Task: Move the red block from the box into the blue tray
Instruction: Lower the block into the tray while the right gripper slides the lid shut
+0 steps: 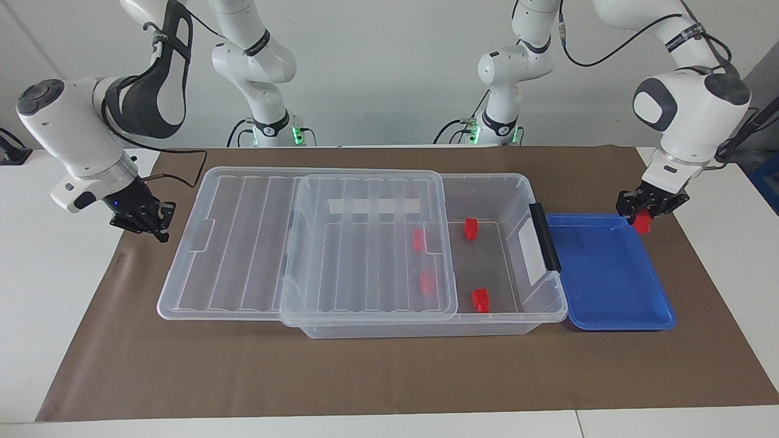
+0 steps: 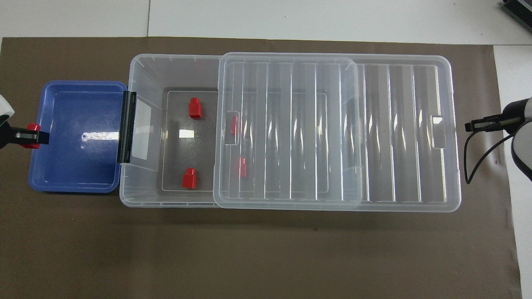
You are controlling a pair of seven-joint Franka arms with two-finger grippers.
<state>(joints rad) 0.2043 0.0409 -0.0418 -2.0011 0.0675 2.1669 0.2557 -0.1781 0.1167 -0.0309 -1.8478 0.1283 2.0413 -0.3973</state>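
My left gripper (image 1: 644,218) is shut on a red block (image 1: 641,227) and holds it over the outer rim of the blue tray (image 1: 608,274), at the end away from the box. It shows the same in the overhead view (image 2: 25,135), with the block (image 2: 32,135) at the tray's (image 2: 79,166) edge. The tray holds nothing. The clear box (image 1: 487,182) (image 2: 145,66) has its lid (image 1: 365,255) (image 2: 291,124) slid toward the right arm's end. Two red blocks (image 2: 194,108) (image 2: 189,177) lie in the open part. Two more (image 2: 234,124) (image 2: 242,167) lie under the lid. My right gripper (image 1: 146,222) (image 2: 478,123) waits beside the lid's end.
A brown mat (image 1: 365,377) covers the table under the box and tray. The box's black clip (image 1: 544,237) touches the tray. The lid overhangs the box at the right arm's end.
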